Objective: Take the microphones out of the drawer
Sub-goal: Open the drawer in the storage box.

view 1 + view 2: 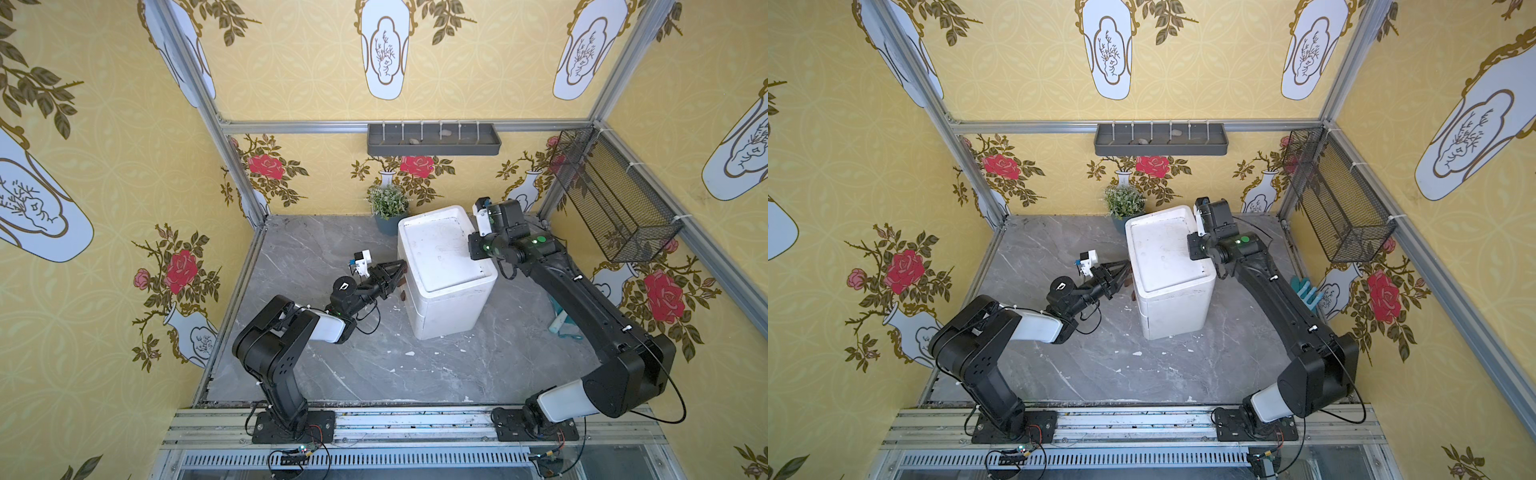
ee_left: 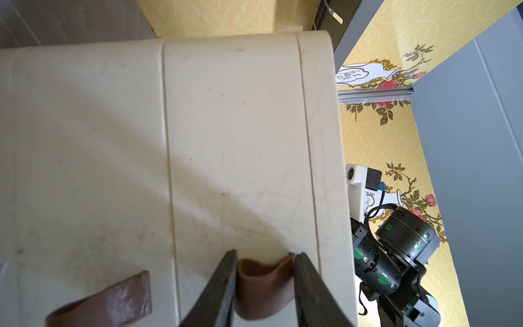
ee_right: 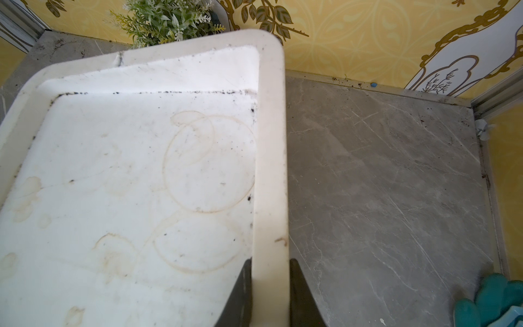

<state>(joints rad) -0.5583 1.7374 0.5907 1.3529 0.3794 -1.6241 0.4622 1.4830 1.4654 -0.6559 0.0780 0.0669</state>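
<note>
Top views both show a grey marble-look tabletop (image 1: 415, 374) boxed in on three sides by yellow floral wallpaper walls (image 1: 124, 187) on aluminium framing, with white crumbs (image 1: 409, 353) scattered on the near half. White drawer cabinet (image 1: 444, 257) stands upright toward the back, turned slightly, drawer fronts facing the left arm. Potted plant (image 1: 388, 203) sits just beside its back corner. Teal plastic item (image 1: 1308, 293) lies on the tabletop on the right side, under the right arm and apart from the cabinet. Grey wall shelf (image 1: 432, 141) on the back wall and wire basket (image 1: 611, 195) on the right wall are both well above the surface. Left wrist view: left gripper (image 2: 266, 254) has its jaws closed onto the brown pull tab (image 2: 263, 286) of the top drawer (image 2: 235, 141), both fingers touching it, tab bowed between them. Lower drawer (image 2: 85, 141) has a second pull tab (image 2: 113, 303), untouched. Both fronts sit flush with thin seams, so the drawers are shut. Microphone isn't visible in any view, can't tell which drawer holds it. Right wrist view: right gripper (image 3: 270, 262) is clamped on the cabinet's raised top rim (image 3: 271, 170), one finger inside the stained top tray, one outside. Open room: bare tabletop from the drawer fronts out to the left wall, plus the whole near half. It's tight at the back by the plant and on the right by the teal item.
</note>
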